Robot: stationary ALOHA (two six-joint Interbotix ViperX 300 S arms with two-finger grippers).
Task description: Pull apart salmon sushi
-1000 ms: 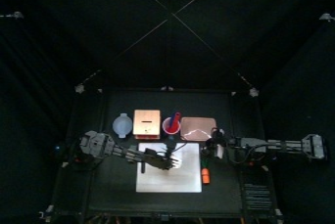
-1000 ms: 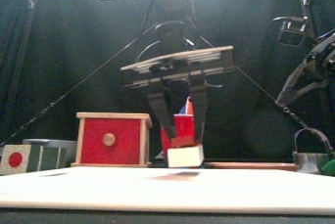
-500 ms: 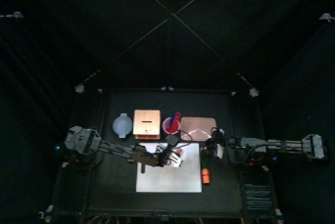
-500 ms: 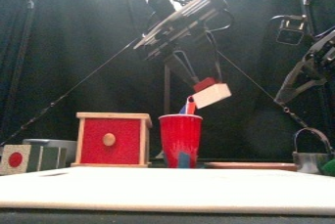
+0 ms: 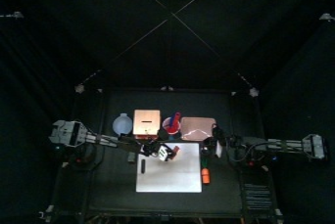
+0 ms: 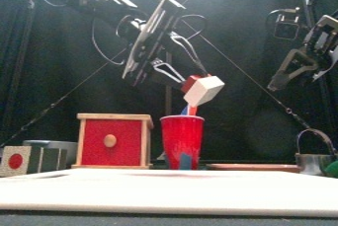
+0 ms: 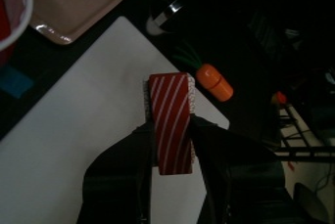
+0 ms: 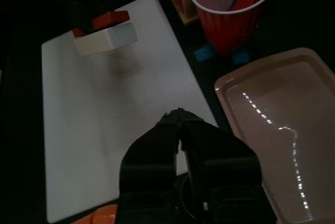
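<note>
Red-striped salmon sushi [image 7: 169,120] is clamped in my left gripper [image 7: 170,159], held in the air in front of the red cup [image 6: 183,141], well clear of the white mat [image 8: 112,120]. Whitish base and salmon top look joined, so the pull isn't done. Right gripper [image 8: 178,142] hangs off to the side, jaws together and empty. It needs to grab the other half.

two black arms, black two-jaw gripper [image 7: 170,184], looped cables
</note>
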